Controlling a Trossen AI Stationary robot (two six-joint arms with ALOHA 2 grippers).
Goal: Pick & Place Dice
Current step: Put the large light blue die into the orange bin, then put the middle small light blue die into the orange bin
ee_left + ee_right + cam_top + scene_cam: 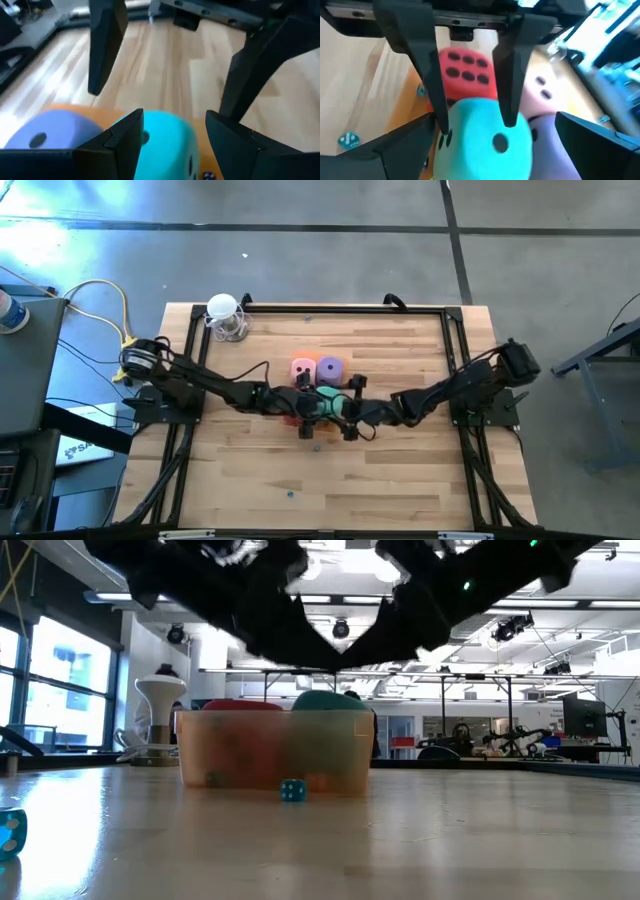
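The teal die (487, 142) is at the table's middle, in the translucent orange tray (270, 755), with my left gripper (172, 125) part open above it. My right gripper (492, 120) faces it from the table's right, wide open, its fingers either side of the die and apart from it. The red die (467, 75) sits in the tray just left of the teal one, under my left arm. The pink die (302, 369) and the purple die (330, 368) rest in the far end of the tray. My left gripper holds nothing; the teal die is below its two fingers (432, 100). The fingers come from the table's left, slanting down. The die stands upright in the tray.
A white stand (225, 315) is at the far left of the table. Small teal dice lie loose on the wood in front of the tray (292, 790) and near the front left (10, 830). Black rails (455, 350) run along the table's sides.
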